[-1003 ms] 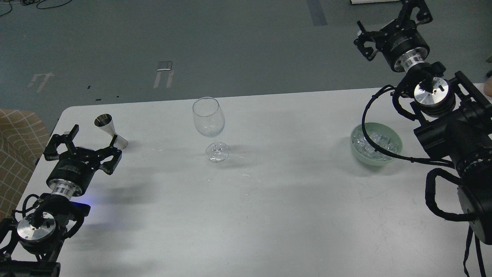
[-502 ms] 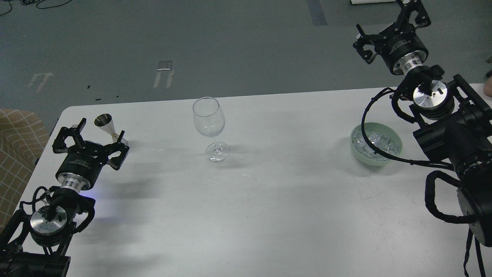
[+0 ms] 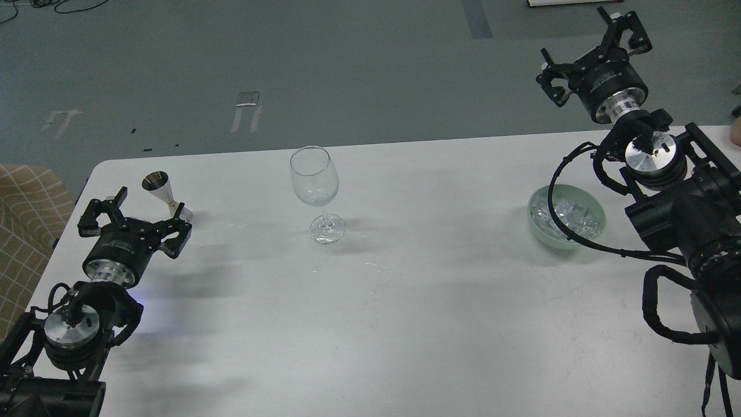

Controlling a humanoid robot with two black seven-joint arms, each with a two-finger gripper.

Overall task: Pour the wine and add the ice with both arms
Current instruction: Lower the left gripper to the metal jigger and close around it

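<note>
The steel jigger [image 3: 165, 197] stands at the table's far left; no wine can be made out in it. My left gripper [image 3: 145, 214] is open, with its right finger in front of the jigger's lower half, and I cannot tell if they touch. A clear stemmed glass [image 3: 314, 184] stands upright at the middle back and looks empty. The ice [image 3: 570, 211] lies in a pale green bowl [image 3: 557, 241] at the right. My right gripper [image 3: 587, 52] is open and empty, raised beyond the table's far edge behind the bowl.
A black cable [image 3: 556, 179] of my right arm loops over the bowl. The white table [image 3: 405, 318] has rounded corners. A beige chequered seat [image 3: 23, 220] stands off its left edge. Grey floor lies beyond the far edge.
My left gripper has barely moved. My right gripper has shifted only slightly. The glass, bowl and jigger have not moved.
</note>
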